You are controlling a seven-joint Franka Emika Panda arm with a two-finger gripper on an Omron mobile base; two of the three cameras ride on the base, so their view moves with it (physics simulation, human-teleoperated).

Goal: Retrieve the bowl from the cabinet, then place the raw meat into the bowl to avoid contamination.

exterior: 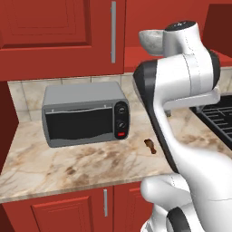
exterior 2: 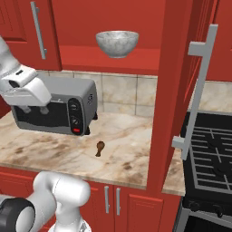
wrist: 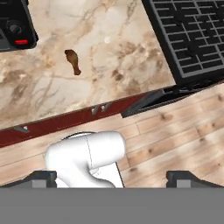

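Observation:
The grey mottled bowl (exterior 2: 117, 43) stands on the low shelf of the red wall cabinet (exterior 2: 136, 63), whose right door (exterior 2: 174, 90) is swung open towards me. From the left base view the bowl (exterior: 151, 41) is half hidden behind my arm. The raw meat (exterior 2: 99, 147), a small brown drumstick, lies on the marble counter right of the toaster oven; it also appears as the meat (exterior: 151, 146) and the meat (wrist: 73, 61). My gripper (exterior 2: 36, 109) hangs open and empty high over the counter's front edge, left of and below the bowl, with its fingertips (wrist: 43, 176) wide apart.
A grey toaster oven (exterior: 86, 114) sits on the counter (exterior 2: 127, 154) at the left. A black stove (exterior 2: 210, 154) lies to the right. The open door's long silver handle (exterior 2: 199, 90) juts out over the counter's right end. Red base cabinets run below.

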